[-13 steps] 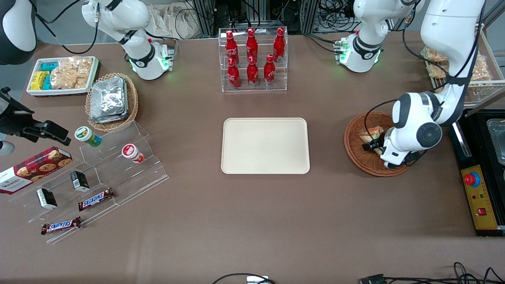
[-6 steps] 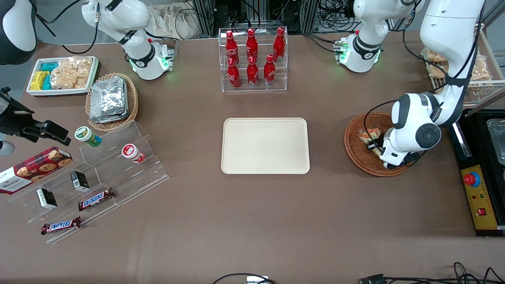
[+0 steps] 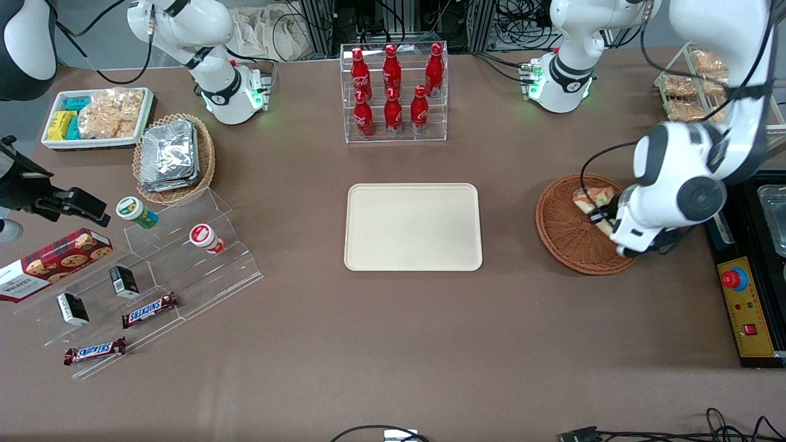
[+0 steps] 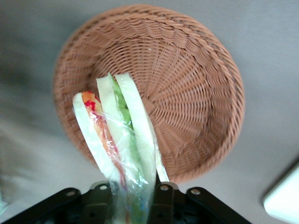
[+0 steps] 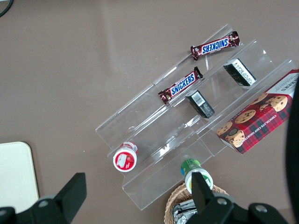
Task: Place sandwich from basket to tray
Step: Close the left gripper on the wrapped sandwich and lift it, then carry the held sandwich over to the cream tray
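Hand [image 4: 130, 198] grips sandwich [image 4: 122, 140] above basket [image 4: 196, 93] | lift clear of rim, carry level to tray [image 3: 412, 226]

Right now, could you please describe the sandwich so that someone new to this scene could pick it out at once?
Find the reddish-brown wicker basket toward the working arm's end of the table, beside the cream tray. Just above it, the gripper is shut on the sandwich. It is a plastic-wrapped wedge of pale bread with red and green filling, unlike the foil packs in the lighter basket.
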{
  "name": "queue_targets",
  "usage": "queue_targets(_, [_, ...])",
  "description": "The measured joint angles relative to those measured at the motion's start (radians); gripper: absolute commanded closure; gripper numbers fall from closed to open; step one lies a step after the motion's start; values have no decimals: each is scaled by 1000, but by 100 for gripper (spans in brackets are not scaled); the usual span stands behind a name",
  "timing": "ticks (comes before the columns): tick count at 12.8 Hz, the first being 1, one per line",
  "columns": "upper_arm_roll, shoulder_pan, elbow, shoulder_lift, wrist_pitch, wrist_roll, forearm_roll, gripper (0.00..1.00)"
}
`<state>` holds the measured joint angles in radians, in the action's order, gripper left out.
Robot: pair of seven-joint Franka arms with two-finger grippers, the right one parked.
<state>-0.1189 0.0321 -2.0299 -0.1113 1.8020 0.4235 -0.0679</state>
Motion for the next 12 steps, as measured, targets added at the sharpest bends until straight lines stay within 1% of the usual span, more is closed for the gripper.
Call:
queue_targets(4, [-8, 0, 83, 181, -197, -163, -7, 100])
queue_targets(6, [-6, 0, 174, 212, -290, -243, -7, 100])
queue_targets(8, [-15, -1, 228, 212, -323, -290, -4, 100])
queue_targets(9, [-40, -1, 232, 209, -324, -301, 0, 100])
queue_targets(10, [-87, -2, 232, 203, -324, -304, 4, 100])
queue_targets(12, [-212, -7, 232, 175, -323, -304, 6, 100])
